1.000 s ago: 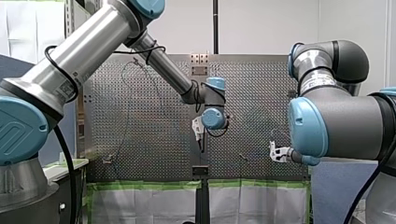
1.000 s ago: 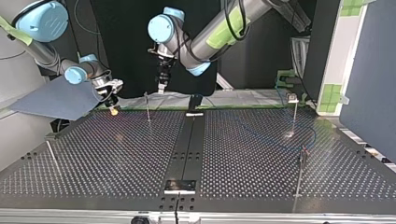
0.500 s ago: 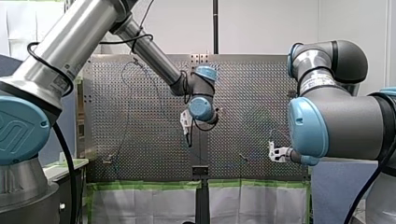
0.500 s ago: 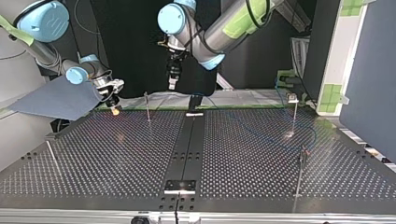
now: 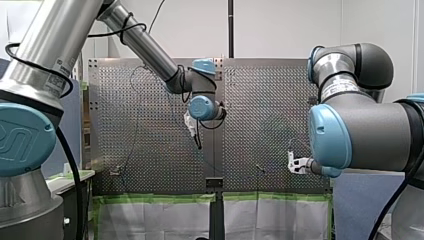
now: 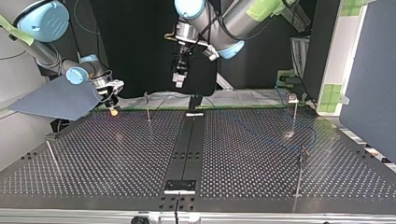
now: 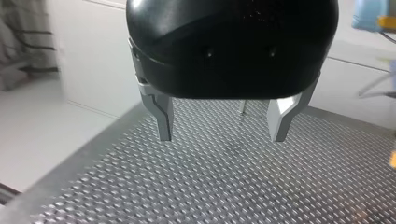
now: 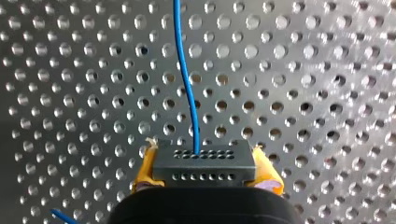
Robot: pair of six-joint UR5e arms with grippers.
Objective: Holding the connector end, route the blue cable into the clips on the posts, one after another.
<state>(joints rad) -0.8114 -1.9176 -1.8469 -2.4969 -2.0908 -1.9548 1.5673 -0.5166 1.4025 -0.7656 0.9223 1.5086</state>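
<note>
In the right wrist view my right gripper (image 8: 205,173) has its yellow pads shut on a dark connector block (image 8: 203,158). The blue cable (image 8: 187,79) runs straight ahead from the block over the perforated plate. In the top view that gripper (image 6: 112,108) sits low at the table's far left edge. My left gripper (image 7: 222,137) is black with metal fingers, open, with nothing between them. It hangs high above the table's far middle (image 6: 178,83) and shows in the front view too (image 5: 194,135). A thin post (image 6: 147,106) stands between the two grippers.
More thin posts stand at the top view's far right (image 6: 294,109), near right (image 6: 301,170) and near left (image 6: 50,154). A black centre strip (image 6: 187,149) divides the perforated table. A grey panel (image 6: 56,100) lies beside my right arm.
My left arm has risen and swung toward the front view's left, the top view's right, with its gripper still open. My right arm and the connector have not moved.
</note>
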